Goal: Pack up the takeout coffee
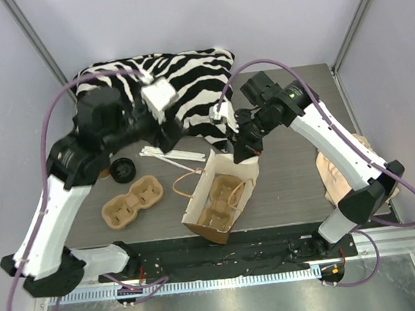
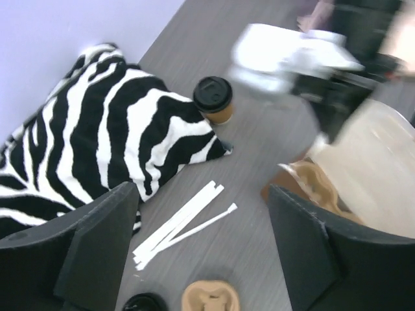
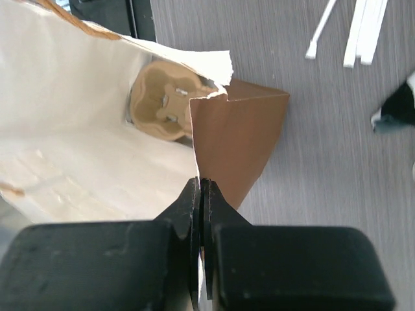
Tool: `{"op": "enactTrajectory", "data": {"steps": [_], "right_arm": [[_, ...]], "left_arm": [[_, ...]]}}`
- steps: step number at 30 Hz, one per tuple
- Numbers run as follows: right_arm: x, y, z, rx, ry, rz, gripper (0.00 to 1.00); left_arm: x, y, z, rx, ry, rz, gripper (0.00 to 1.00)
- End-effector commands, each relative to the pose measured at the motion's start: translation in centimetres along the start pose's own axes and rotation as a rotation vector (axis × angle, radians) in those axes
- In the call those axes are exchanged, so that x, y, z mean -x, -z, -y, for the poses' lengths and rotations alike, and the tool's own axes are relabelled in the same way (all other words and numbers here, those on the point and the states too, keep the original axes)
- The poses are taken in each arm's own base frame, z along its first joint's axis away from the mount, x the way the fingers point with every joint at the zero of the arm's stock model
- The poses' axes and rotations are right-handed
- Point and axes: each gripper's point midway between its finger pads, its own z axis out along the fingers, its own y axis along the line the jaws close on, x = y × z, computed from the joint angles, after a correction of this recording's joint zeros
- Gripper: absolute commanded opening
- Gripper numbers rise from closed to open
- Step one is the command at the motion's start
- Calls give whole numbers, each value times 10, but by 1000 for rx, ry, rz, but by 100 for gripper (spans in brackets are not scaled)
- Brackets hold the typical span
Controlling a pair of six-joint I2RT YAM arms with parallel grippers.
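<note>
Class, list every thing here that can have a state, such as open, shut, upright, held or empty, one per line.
takeout coffee: upright on the table, lid on, not held.
paper bag: open, edge pinched by the right gripper.
carrier in the bag: empty.
carrier on the table: empty.
loose black lid: lying on the table.
left gripper: open, holding nothing.
right gripper: shut on the paper bag.

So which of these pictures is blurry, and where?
Left wrist view: the upper right is smeared, the paper bag and the other arm above it; the coffee cup is fairly sharp. Right wrist view: crisp, its near jaws dark. Top view: sharp except for the smeared left arm, evenly lit.
</note>
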Motion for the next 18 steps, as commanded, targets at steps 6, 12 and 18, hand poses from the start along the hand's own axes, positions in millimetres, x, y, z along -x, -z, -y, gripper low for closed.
{"op": "enactTrajectory", "data": {"steps": [6,12,18], "right_arm": [[-59,54,4,-132,-225,-14,1],[-98,75,22,-231,-319,-22,1],[-138,105,44,-322,-419,-38,1]], "left_arm": [[-14,-101,-77,-26,316,-31,95],[-54,-196,-86,-82,396,-100,95],[-77,-275,-66,-112,395,-122,96]]}}
